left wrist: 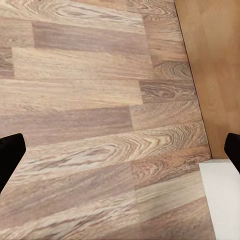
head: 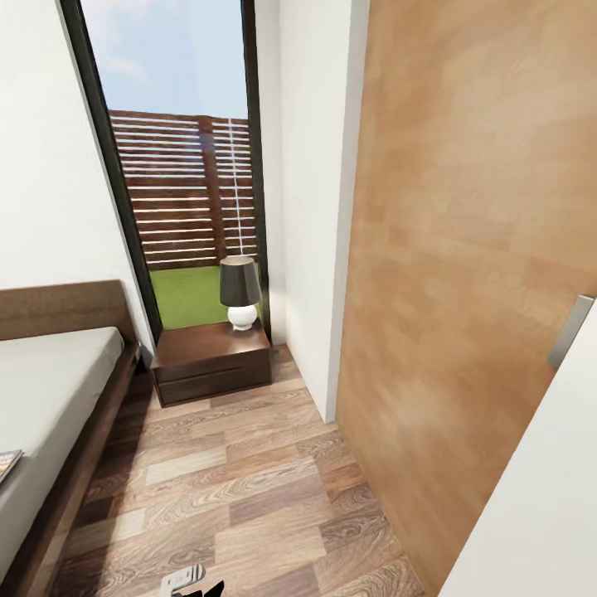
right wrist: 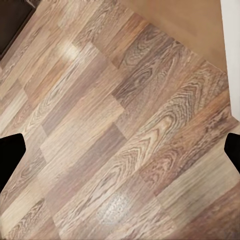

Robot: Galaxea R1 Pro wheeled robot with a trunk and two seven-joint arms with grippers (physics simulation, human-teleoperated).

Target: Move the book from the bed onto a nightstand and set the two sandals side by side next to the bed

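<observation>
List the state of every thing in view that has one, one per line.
left gripper: open, empty, over the floor
right gripper: open, empty, over the floor
book: lying on the bed
nightstand: drawer shut, lamp upright on top
wooden door: swung open

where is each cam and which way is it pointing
Head view: on the robot's head, looking forward and down past the bed to the nightstand with a lamp under the window; a bit of the robot shows at the bottom edge.
Left wrist view: near the left gripper, facing the floor; dark fingertips at both side edges.
Right wrist view: near the right gripper, facing the floor; dark fingertips likewise.
Shared: all three see the wood-plank floor.
</observation>
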